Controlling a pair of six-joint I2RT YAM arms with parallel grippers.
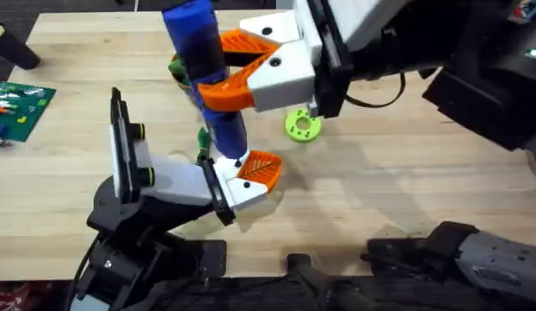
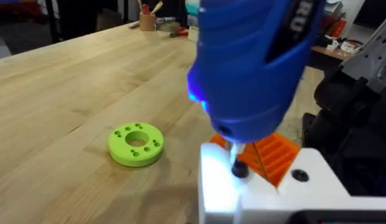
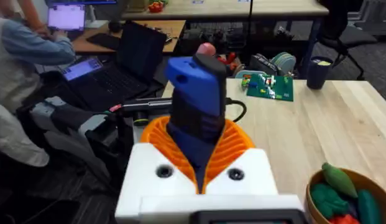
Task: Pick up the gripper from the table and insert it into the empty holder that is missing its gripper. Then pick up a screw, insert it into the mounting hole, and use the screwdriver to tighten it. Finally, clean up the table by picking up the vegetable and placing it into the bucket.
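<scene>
My right gripper (image 1: 211, 67) (image 3: 199, 155) reaches across the table and is shut on the blue screwdriver (image 1: 198, 34) (image 3: 196, 106). The screwdriver stands tip down, and its bit rests on a dark screw (image 2: 238, 168) in the white gripper piece with the orange ribbed pad (image 1: 257, 168) (image 2: 276, 155). That piece sits at the end of my left gripper (image 1: 250, 177). A thin dark-green vegetable (image 1: 202, 141) lies just left of the screwdriver's tip. The tan bucket (image 1: 175, 69) (image 3: 314, 186) is partly hidden behind the screwdriver and holds green pods.
A bright-green disc with holes (image 1: 302, 124) (image 2: 136, 144) lies on the wood table right of the screwdriver. A green circuit board (image 1: 22, 108) (image 3: 267, 86) lies at the table's left edge. The right arm's body crosses the far right of the table.
</scene>
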